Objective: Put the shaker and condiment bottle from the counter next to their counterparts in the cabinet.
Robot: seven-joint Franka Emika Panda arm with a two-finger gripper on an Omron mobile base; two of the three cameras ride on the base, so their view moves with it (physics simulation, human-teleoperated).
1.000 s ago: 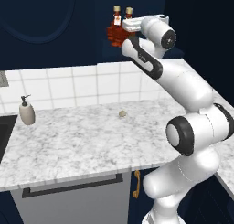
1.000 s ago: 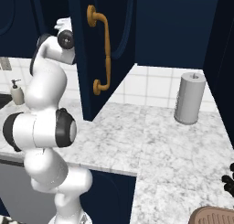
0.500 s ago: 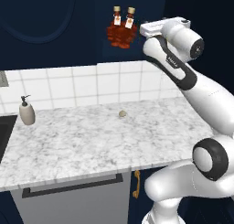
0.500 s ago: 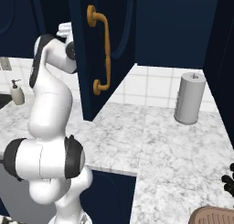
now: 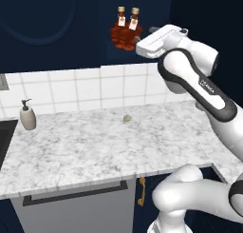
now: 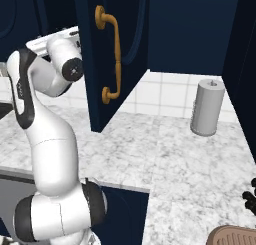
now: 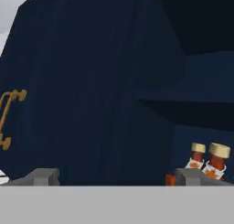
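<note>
Two identical red-orange maple-leaf bottles (image 5: 126, 31) with tan caps stand side by side on the shelf of the dark navy cabinet (image 5: 142, 4); I cannot tell which was there first. They also sit at the lower right of the hand view as the bottles (image 7: 208, 164). My gripper (image 5: 140, 45) hangs just right of and slightly below them, clear of both. Its fingertips (image 7: 44, 175) stand wide apart, open, with nothing between them. The small yellow-green shaker (image 5: 126, 118) rests on the marble counter (image 5: 85, 151) near the tiled wall. The pale blue-grey shaker is out of view.
A beige pump soap dispenser (image 5: 27, 116) stands at the counter's left beside a dark sink (image 5: 4, 139). The open navy cabinet door with a gold handle (image 6: 113, 54) juts out over the counter. A grey paper-towel roll (image 6: 206, 107) stands by the far right wall.
My gripper has let go of the leaf bottle and drawn back to the right and slightly down. Both bottles stay on the shelf. The arm's elbow has swung right.
</note>
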